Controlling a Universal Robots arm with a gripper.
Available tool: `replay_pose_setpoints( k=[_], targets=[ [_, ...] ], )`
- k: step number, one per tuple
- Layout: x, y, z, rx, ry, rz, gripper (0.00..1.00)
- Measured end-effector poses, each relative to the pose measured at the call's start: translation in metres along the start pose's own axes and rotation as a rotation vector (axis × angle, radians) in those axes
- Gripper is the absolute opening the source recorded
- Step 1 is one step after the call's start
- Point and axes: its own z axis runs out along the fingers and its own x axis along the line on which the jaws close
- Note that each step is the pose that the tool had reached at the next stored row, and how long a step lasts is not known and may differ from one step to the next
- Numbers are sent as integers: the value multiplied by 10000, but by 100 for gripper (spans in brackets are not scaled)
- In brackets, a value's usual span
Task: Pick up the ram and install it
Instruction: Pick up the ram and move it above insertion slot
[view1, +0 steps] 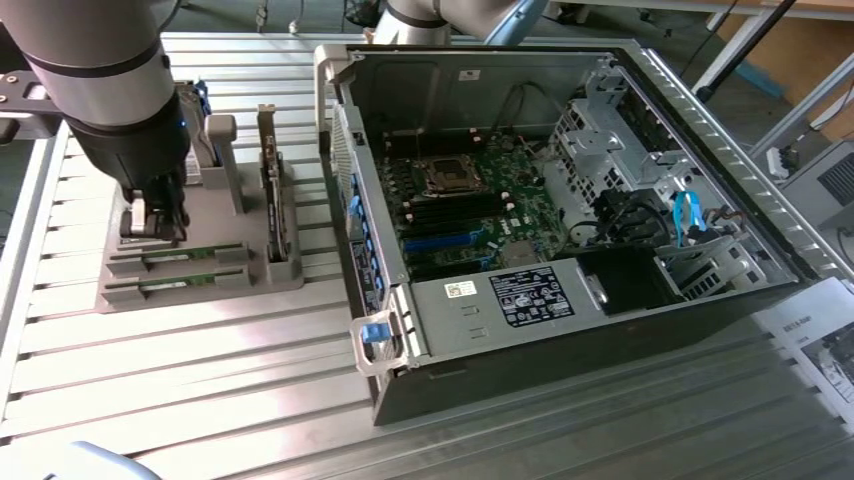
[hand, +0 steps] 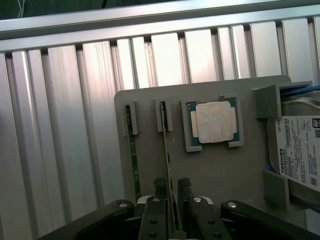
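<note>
Two green ram sticks stand on edge in slots of a grey holder (view1: 274, 275) on the slatted table. My gripper (view1: 154, 228) hangs low over the holder at the exterior view's left. In the wrist view my gripper (hand: 172, 184) is open and straddles one ram (hand: 165, 130), a black finger (hand: 160, 186) on each side of its thin edge. The other ram (hand: 131, 150) stands beside it, outside the fingers. Both sticks show as green strips in the exterior view, the straddled ram (view1: 194, 256) and its neighbour (view1: 174, 285).
A silver processor chip (hand: 214, 122) and a hard drive (hand: 300, 150) also sit in the holder, with an upright card (view1: 274, 190) at the holder's right side in the exterior view. The open computer case (view1: 561, 310) lies at the exterior view's right, its motherboard (view1: 467, 200) exposed.
</note>
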Motion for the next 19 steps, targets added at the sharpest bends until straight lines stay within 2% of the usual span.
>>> replay_pose_setpoints(
  k=[8, 19],
  targets=[
    [2, -2, 55, 0, 0, 0, 24],
    [25, -5, 57, 0, 0, 0, 24]
  ],
)
